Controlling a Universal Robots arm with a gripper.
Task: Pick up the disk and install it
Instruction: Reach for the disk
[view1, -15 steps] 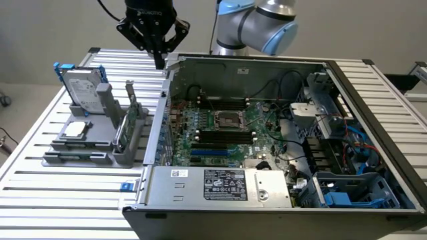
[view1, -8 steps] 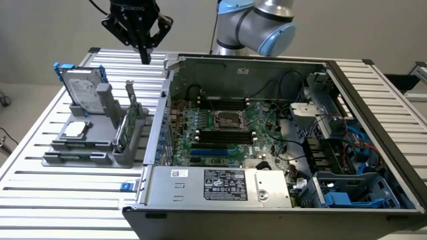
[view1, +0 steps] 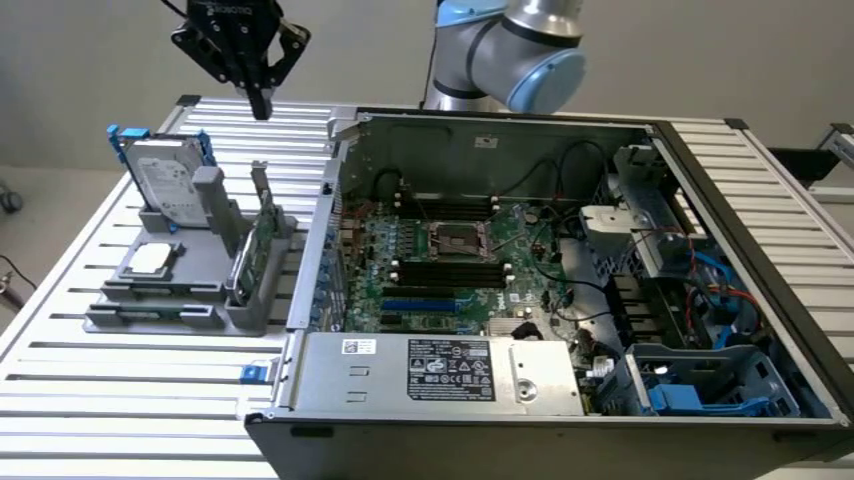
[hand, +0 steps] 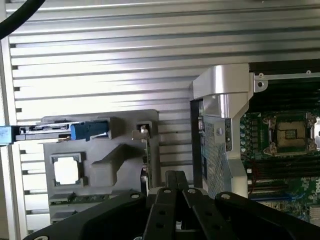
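Note:
The disk (view1: 171, 185), a silver-grey drive with a white label in a blue carrier, stands upright in the far slot of a grey holder (view1: 174, 300) on the slatted table. The wrist view looks down on the disk (hand: 60, 131) edge-on, its blue carrier showing. My gripper (view1: 259, 104) hangs in the air above the table's far edge, behind the holder and towards the exterior view's right of the disk. Its black fingers (hand: 175, 182) are pressed together, shut, with nothing between them. It touches nothing.
The holder also carries a small square silver chip (view1: 151, 258) and a thin green circuit card (view1: 260, 250) standing on edge. An open computer case (view1: 441, 375) with motherboard (view1: 454, 260) lies at the exterior view's right, with blue bays (view1: 694, 385) at its near right corner.

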